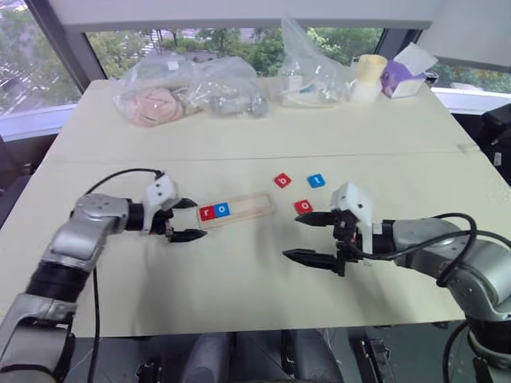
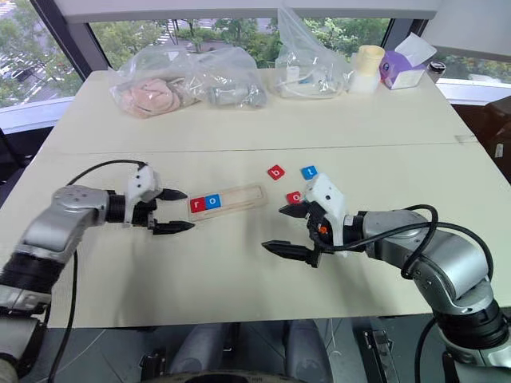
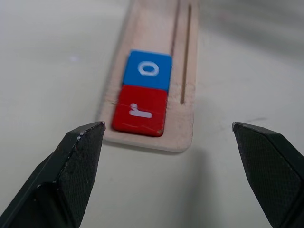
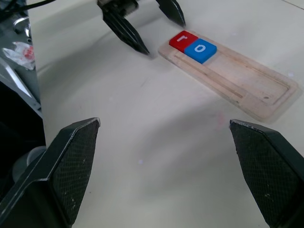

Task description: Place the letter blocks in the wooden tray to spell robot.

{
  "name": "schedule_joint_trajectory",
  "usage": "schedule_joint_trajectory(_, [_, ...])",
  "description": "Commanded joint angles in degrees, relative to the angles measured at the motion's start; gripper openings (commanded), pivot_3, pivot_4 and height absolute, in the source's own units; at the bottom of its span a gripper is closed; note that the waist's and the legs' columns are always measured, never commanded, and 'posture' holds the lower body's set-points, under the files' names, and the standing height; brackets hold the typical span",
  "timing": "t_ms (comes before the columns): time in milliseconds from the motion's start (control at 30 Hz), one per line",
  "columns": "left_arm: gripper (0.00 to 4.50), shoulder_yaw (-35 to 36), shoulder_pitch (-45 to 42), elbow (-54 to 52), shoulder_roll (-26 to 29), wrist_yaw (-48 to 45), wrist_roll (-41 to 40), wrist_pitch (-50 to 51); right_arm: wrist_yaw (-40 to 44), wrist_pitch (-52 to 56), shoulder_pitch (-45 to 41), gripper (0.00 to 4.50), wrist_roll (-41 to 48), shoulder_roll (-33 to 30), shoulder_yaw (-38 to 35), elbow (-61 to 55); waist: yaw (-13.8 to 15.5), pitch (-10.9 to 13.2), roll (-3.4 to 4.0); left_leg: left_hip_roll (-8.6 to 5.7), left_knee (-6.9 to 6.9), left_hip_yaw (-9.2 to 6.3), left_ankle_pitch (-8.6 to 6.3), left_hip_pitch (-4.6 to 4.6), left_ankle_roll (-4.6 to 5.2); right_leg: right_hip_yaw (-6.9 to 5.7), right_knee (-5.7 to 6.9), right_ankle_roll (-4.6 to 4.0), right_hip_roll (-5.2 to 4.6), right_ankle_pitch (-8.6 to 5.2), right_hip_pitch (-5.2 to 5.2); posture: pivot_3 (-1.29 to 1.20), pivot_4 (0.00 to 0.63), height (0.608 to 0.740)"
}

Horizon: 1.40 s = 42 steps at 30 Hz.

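Wooden tray (image 1: 238, 209) at centre frame holds red r (image 1: 207, 212) and blue o (image 1: 223, 209); b (image 1: 283, 180), t (image 1: 317, 180) and a second o (image 1: 303, 207) lie loose on the surface, right of centre. Left gripper (image 1: 183, 219) and right gripper (image 1: 313, 238): fingers spread, empty. The tiles appear light, stiff and thin; pinch opposite edges.

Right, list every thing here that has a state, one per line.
wooden tray: flat on the table, two tiles in, rest bare
r tile: red, in tray, at its end
blue o tile: in tray, next to r
b tile: red, loose on table
t tile: blue, loose on table
red o tile: loose on table
left gripper: open
right gripper: open
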Motion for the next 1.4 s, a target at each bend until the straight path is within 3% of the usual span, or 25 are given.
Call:
schedule_joint_trajectory(33, [4.50, -1.11, -2.38, 4.83, -1.97, -1.31, 2.81, -5.13, -2.33, 0.10, 0.90, 4.48, 0.57, 0.90, -0.67, -2.64, 0.00, 0.00, -0.01, 0.00, 0.02, -0.01, 0.00, 0.00, 0.00, 0.00, 0.01, 0.01, 0.00, 0.00, 0.00, 0.00, 0.150, 0.740])
schedule_joint_trajectory(200, [4.50, -2.02, -4.42, 11.17, -4.84, -1.57, 6.25, -9.32, -4.65, 0.58, 2.89, 4.48, 1.38, 1.33, -1.73, -4.07, 0.00, -0.03, -0.01, 0.00, 0.04, 0.00, 0.01, 0.03, 0.01, 0.00, 0.07, 0.02, 0.02, 0.02, 0.03, 0.00, 0.150, 0.740])
schedule_joint_trajectory(400, [4.50, -4.58, -3.77, 13.52, -4.07, -5.92, 10.00, -13.31, -5.91, 0.33, 3.65, 4.48, 1.52, 1.34, -1.76, -4.26, -0.02, -0.07, 0.00, 0.01, 0.15, -0.01, 0.01, 0.10, 0.01, 0.01, 0.11, 0.04, 0.02, 0.03, 0.13, 0.00, 0.150, 0.740])
schedule_joint_trajectory(567, [3.16, -3.93, -3.95, 15.24, -5.16, -5.35, 10.39, -13.93, -6.06, -0.10, 3.71, 4.50, 1.17, 1.30, -1.53, -3.66, -0.02, -0.13, 0.05, 0.01, 0.15, -0.02, 0.01, 0.11, 0.01, 0.00, 0.12, 0.04, 0.03, 0.03, 0.14, 0.00, 0.150, 0.740])
schedule_joint_trajectory(733, [3.16, -2.80, -5.30, 15.17, -7.69, -4.52, 9.00, -12.61, -6.10, -0.57, 4.08, 4.50, 0.65, 1.31, -1.37, -3.14, 0.30, -0.20, 0.13, 0.01, 0.29, -0.08, 0.00, 0.14, 0.01, -0.05, 0.12, 0.06, 0.03, 0.03, 0.29, 0.00, 0.150, 0.740])
schedule_joint_trajectory(900, [3.16, -4.10, -7.60, 13.51, -7.20, -10.71, 9.26, -15.85, -5.84, -0.75, 4.29, 4.50, 0.48, 0.86, -1.87, -2.43, 0.94, -0.19, 0.13, 0.01, 0.41, -0.15, -0.01, 0.11, 0.01, -0.11, 0.09, 0.09, 0.03, 0.04, 0.37, 0.00, 0.150, 0.740])
schedule_joint_trajectory(1100, [3.16, -6.60, -11.94, 18.71, -6.42, -15.98, 12.65, -22.58, -6.30, -1.77, 4.82, 4.50, -0.89, 0.76, -1.62, -1.50, 1.38, -0.18, 0.11, 0.01, 0.40, -0.12, -0.01, 0.02, 0.03, -0.10, 0.09, 0.07, 0.06, 0.06, 0.24, 0.00, 0.150, 0.740])
schedule_joint_trajectory(1400, [3.16, -7.20, -16.73, 27.50, -9.61, -17.45, 14.70, -28.90, -7.71, -1.48, 5.67, 4.50, -0.84, 1.93, -1.74, -2.13, 1.45, -0.18, 0.10, 0.02, 0.44, -0.11, -0.01, 0.01, 0.04, -0.11, 0.10, 0.09, 0.08, 0.07, 0.26, 0.00, 0.150, 0.740])
